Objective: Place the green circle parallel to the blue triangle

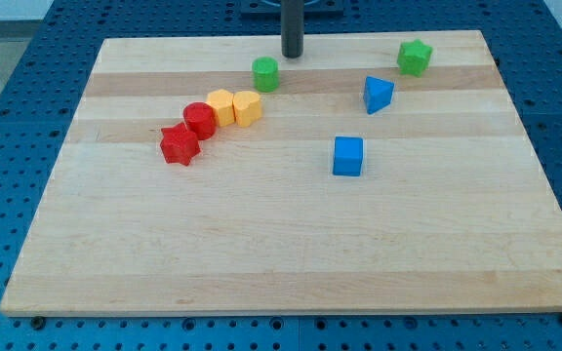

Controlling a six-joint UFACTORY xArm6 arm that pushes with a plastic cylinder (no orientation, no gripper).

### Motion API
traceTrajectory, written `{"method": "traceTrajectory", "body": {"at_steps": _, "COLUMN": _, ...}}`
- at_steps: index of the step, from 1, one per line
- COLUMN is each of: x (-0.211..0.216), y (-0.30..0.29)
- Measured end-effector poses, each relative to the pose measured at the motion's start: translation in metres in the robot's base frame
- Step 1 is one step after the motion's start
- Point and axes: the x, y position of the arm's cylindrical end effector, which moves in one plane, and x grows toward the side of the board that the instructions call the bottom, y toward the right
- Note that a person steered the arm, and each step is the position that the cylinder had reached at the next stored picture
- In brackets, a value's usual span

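The green circle (pixel 265 73) is a short green cylinder near the view's top, left of centre. The blue triangle (pixel 378 94) lies to its right and slightly lower. My tip (pixel 292 55) stands on the board near the top edge, just up and right of the green circle, with a small gap between them. The blue triangle is well to the tip's right and lower.
A green star-like block (pixel 415 57) sits at the top right. A blue cube (pixel 348 156) lies below the triangle. A row of a yellow heart (pixel 248 107), a yellow hexagon (pixel 221 105), a red cylinder (pixel 199 119) and a red star (pixel 180 144) runs down-left. The wooden board (pixel 291 263) rests on a blue pegboard.
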Motion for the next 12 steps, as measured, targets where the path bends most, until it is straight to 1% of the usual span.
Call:
{"method": "traceTrajectory", "body": {"at_steps": 1, "x": 0.001, "y": -0.011}}
{"method": "traceTrajectory", "body": {"at_steps": 2, "x": 0.013, "y": -0.032}}
{"method": "traceTrajectory", "body": {"at_steps": 4, "x": 0.028, "y": -0.051}}
{"method": "traceTrajectory", "body": {"at_steps": 5, "x": 0.029, "y": -0.051}}
{"method": "traceTrajectory", "body": {"at_steps": 7, "x": 0.054, "y": -0.040}}
{"method": "traceTrajectory", "body": {"at_steps": 12, "x": 0.074, "y": -0.038}}
